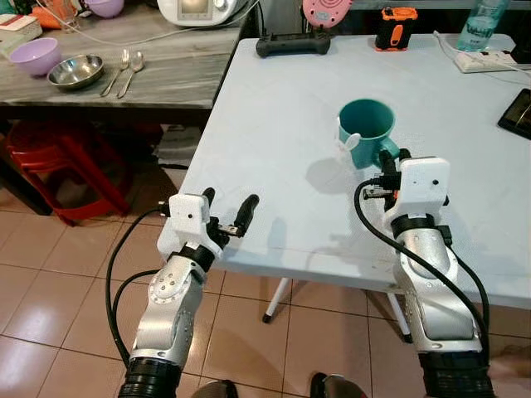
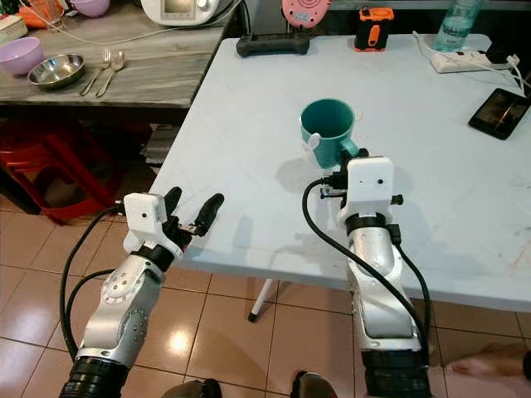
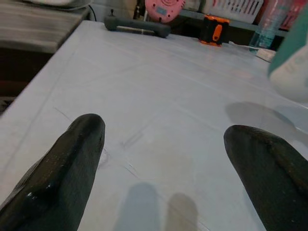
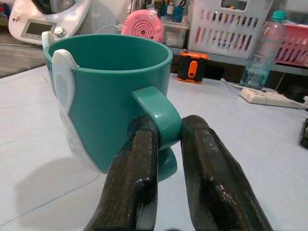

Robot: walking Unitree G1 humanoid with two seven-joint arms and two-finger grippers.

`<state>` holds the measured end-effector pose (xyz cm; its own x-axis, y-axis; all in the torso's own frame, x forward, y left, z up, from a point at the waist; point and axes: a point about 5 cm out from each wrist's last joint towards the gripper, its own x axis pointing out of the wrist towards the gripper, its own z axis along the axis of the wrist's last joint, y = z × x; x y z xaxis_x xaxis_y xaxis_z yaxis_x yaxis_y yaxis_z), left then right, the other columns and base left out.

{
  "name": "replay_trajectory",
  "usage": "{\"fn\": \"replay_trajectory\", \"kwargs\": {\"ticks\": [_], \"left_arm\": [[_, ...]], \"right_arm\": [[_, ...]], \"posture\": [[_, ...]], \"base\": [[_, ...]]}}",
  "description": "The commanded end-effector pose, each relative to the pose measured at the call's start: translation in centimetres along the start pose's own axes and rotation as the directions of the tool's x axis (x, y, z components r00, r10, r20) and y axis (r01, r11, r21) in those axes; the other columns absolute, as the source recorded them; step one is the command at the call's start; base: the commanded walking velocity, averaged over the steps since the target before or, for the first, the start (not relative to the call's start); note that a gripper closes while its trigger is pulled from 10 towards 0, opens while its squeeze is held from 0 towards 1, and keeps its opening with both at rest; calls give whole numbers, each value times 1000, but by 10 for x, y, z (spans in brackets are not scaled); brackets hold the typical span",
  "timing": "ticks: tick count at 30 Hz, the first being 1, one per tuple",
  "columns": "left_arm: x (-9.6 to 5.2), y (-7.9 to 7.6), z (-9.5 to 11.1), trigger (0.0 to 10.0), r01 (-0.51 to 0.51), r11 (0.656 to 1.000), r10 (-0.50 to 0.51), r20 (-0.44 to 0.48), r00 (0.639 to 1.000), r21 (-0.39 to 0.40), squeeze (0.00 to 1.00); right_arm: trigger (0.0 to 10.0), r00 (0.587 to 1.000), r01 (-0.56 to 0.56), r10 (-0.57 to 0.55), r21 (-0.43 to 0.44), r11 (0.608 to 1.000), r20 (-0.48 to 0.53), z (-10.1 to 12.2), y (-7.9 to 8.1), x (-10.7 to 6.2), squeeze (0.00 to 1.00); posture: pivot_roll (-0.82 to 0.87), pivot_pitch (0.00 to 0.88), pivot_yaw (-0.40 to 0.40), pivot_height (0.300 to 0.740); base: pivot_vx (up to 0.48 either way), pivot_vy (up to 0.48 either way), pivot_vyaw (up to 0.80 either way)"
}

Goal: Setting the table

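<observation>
Jaws of the left gripper [image 1: 231, 214] stand apart over the near edge of the pale blue-white table [image 1: 274, 133], holding nothing. Further in, the right gripper [image 4: 166, 139] has its jaws clamped on the handle of the teal plastic mug [image 1: 366, 130] (a white ear-shaped trim shows on its side), which is upright above the table's middle. Beyond lie a black handheld device [image 1: 292, 44] and an orange-and-black tool [image 1: 395, 27].

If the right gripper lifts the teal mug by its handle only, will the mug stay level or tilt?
The teal mug looks rigid, probably light plastic. The right gripper pinches only the handle, off to one side, so the mug may tilt. The handle looks smooth, so it might slip.
</observation>
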<state>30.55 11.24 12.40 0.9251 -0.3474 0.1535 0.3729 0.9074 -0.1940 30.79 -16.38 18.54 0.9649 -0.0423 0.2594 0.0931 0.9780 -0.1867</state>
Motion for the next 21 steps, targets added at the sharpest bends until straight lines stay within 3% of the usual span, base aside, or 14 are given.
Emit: {"fn": "replay_trajectory", "kwargs": {"ticks": [1,5,13,21], "left_arm": [[-1,5,-1,10000,-19,1000,19,-3,1000,3,0],[0,10,0,10000,-36,999,36,1,999,-7,0],[2,7,-1,10000,-16,1000,16,4,1000,-1,0],[2,8,-1,10000,-11,1000,11,5,1000,-1,0]], "right_arm": [[10000,1000,-9,9,3,1000,23,6,1,-4,0],[10000,1000,5,-5,5,1000,-9,1,-3,-15,0],[10000,1000,13,-12,3,1000,-21,-1,-3,-17,0],[10000,999,15,-15,11,1000,-28,-1,-2,-17,0]], "posture": [[-116,112,102,740],[-121,109,106,740],[-129,108,114,740],[-126,110,117,740]], "base": [[0,0,0],[0,72,0],[0,315,0],[0,356,-655]]}}
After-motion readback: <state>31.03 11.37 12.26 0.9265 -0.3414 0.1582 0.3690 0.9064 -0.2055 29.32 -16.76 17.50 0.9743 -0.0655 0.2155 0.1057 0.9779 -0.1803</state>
